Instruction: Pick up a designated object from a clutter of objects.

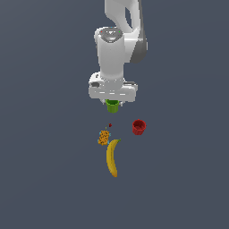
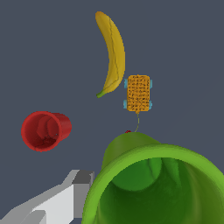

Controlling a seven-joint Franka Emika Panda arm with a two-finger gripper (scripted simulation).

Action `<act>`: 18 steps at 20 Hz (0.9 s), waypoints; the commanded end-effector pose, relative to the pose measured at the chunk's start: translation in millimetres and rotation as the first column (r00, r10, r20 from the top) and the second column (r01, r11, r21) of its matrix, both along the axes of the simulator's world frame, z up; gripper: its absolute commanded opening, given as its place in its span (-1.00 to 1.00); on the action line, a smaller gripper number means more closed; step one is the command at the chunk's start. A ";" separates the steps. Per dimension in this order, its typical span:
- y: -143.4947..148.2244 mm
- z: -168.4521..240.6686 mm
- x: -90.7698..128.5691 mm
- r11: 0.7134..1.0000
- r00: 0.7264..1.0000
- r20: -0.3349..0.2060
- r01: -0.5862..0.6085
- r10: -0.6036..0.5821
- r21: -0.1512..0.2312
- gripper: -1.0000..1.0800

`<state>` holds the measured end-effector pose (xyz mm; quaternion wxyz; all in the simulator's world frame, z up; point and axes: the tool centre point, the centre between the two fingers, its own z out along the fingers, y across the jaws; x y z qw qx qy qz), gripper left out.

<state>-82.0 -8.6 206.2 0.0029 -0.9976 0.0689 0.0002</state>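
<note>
The green cup (image 1: 112, 105) hangs right under my gripper (image 1: 112, 103), mouth up, and seems to be held off the surface behind the other items. In the wrist view the green cup (image 2: 153, 188) is very close and fills the corner of the frame. One grey finger (image 2: 72, 192) presses against the outside of its rim, and the other finger is hidden. The gripper looks shut on the cup's wall. The rest of the clutter lies in front: a red cup (image 1: 138, 127), a yellow banana (image 1: 112, 157), an orange speckled lump (image 1: 103, 137) and a tiny dark red bit (image 1: 110, 125).
The red cup (image 2: 45, 130) stands upright with its mouth toward the wrist camera. The banana (image 2: 112, 52) and the orange lump (image 2: 138, 93) lie close together. The dark red bit (image 2: 128, 131) peeks out just past the green cup. Everything rests on a plain dark grey floor.
</note>
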 end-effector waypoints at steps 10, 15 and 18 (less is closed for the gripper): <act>-59.8 93.6 50.1 1.000 1.000 0.000 0.001 -0.001 -0.003 -1.00; -81.1 127.0 69.3 1.000 1.000 0.000 0.001 -0.001 -0.004 -1.00; -92.7 145.3 80.1 1.000 1.000 0.000 0.001 -0.001 -0.005 -1.00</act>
